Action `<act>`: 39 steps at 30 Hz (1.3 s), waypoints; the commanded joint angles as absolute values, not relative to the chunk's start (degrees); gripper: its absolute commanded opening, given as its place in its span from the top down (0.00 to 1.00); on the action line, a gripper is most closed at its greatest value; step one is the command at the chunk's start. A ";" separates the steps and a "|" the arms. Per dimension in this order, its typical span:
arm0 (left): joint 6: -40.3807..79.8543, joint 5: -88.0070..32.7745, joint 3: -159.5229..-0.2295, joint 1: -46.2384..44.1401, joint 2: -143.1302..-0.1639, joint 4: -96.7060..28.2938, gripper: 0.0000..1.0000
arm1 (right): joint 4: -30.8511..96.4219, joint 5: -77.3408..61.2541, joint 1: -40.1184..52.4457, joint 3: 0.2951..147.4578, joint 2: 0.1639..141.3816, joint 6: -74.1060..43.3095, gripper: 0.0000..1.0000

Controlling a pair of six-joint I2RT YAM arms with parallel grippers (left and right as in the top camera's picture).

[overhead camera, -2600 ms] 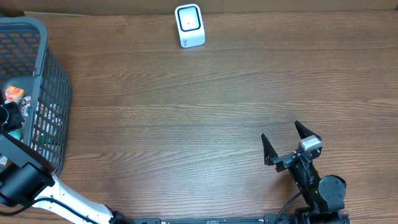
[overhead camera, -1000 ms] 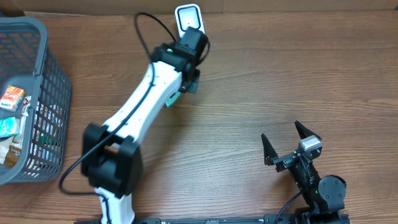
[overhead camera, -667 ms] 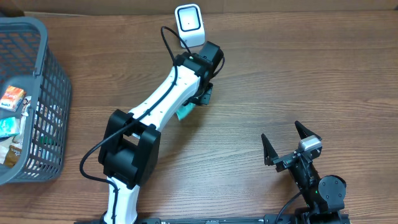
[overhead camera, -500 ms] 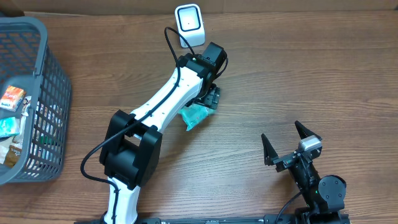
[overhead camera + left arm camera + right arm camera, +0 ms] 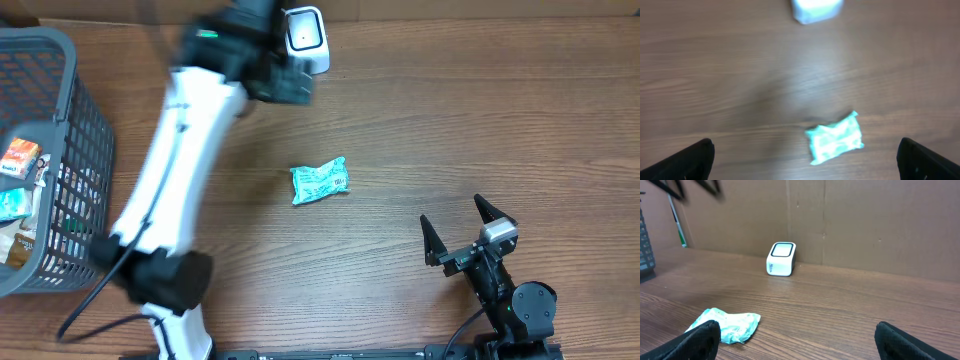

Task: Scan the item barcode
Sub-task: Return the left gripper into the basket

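The item, a teal crinkled packet (image 5: pixel 320 181), lies flat on the wooden table near the middle, also seen as packet (image 5: pixel 835 144) and packet (image 5: pixel 727 325). No barcode can be made out on it. The white scanner (image 5: pixel 305 40) stands at the table's far edge, in view too as scanner (image 5: pixel 817 9) and scanner (image 5: pixel 781 258). My left gripper (image 5: pixel 290 80), blurred by motion, hangs high just left of the scanner; it is open (image 5: pixel 807 159) and holds nothing. My right gripper (image 5: pixel 452 215) rests open at the front right, empty (image 5: pixel 800 340), with the packet to its left.
A grey mesh basket (image 5: pixel 90 130) with several packaged goods stands at the left edge. A brown cardboard wall (image 5: pixel 865 220) backs the table behind the scanner. The left arm's white links stretch from the front left toward the scanner.
The left gripper opened and let the teal packet drop onto the table, then swung up and back toward the left. The right arm has not moved.
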State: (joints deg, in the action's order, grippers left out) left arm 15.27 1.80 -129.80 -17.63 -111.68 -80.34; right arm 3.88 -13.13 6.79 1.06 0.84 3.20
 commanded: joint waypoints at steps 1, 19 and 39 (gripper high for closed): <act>17.26 0.25 -135.35 -9.32 -106.04 -84.58 0.00 | 3.44 -13.10 6.74 0.45 0.16 3.07 0.00; 26.89 -7.53 -132.88 42.02 -101.14 -90.61 0.09 | 3.44 -13.13 6.74 0.45 0.16 3.07 0.00; 13.26 -3.27 -99.18 49.28 -101.14 -72.79 0.04 | 3.44 -13.13 6.74 0.45 0.16 3.07 0.00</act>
